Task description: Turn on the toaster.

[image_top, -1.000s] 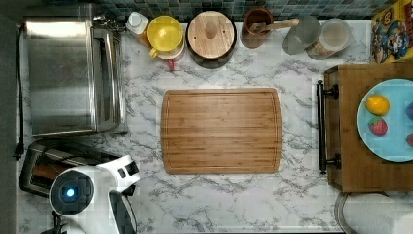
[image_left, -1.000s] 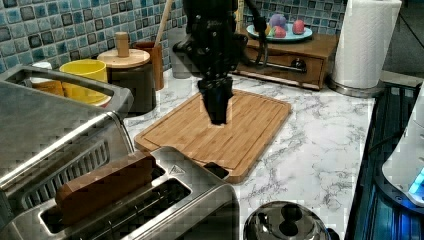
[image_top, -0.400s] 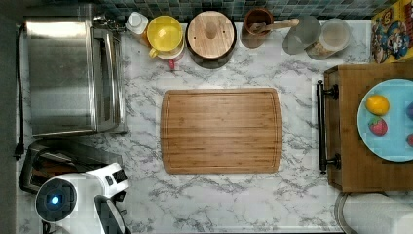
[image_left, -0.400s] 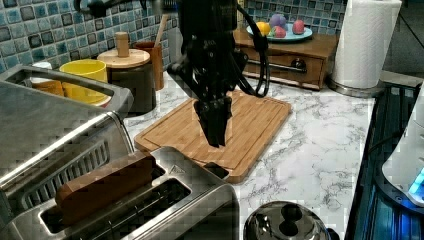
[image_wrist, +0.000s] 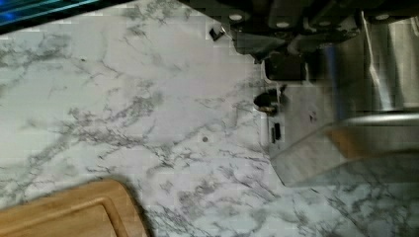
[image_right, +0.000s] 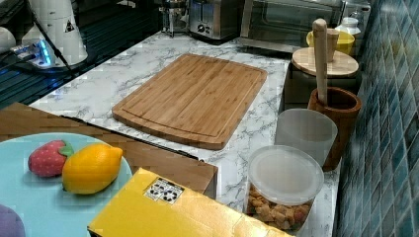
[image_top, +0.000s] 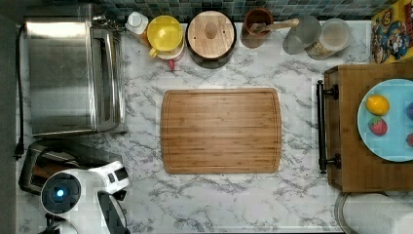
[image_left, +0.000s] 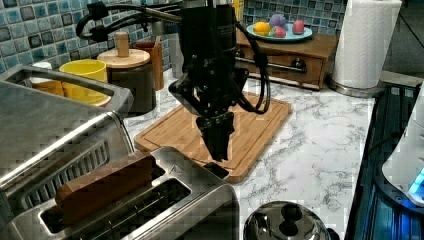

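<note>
In the left view the hand [image_left: 218, 150], fingers drawn together and holding nothing, hangs directly above the black lever at the toaster [image_left: 150, 205] end facing the counter [image_left: 310, 150].

Even, fairly bright light covers the marble surface [image_top: 234, 204] in the top view, with soft shadows close under the cutting board [image_top: 221, 130]. In the left view the toaster oven [image_left: 45, 130] shows pale glare streaks, and the near toaster [image_left: 150, 210] looks blocky and soft. The dark hand [image_left: 216, 150] casts no visible shadow on the board. In the wrist view the toaster's steel side carries bright smeared reflections, and the nearest parts are out of focus. A blue glow lights the left edge of the right view.
</note>
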You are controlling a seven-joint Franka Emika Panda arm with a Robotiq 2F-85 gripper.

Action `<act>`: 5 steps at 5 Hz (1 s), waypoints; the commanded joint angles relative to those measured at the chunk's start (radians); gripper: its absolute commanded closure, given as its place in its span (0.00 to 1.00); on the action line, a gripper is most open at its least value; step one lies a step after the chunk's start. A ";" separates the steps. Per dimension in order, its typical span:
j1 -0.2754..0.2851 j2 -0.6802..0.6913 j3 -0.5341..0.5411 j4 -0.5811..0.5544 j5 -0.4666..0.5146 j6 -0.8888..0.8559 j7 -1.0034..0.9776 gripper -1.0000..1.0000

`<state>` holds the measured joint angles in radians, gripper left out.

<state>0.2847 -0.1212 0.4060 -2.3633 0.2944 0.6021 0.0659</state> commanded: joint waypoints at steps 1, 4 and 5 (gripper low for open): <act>0.017 0.067 0.029 0.069 0.004 0.019 0.050 1.00; 0.025 0.096 0.041 -0.061 0.033 0.121 0.017 1.00; 0.035 0.122 0.046 -0.137 0.052 0.171 -0.018 1.00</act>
<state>0.2893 -0.0349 0.4241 -2.3867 0.3052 0.6987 0.0671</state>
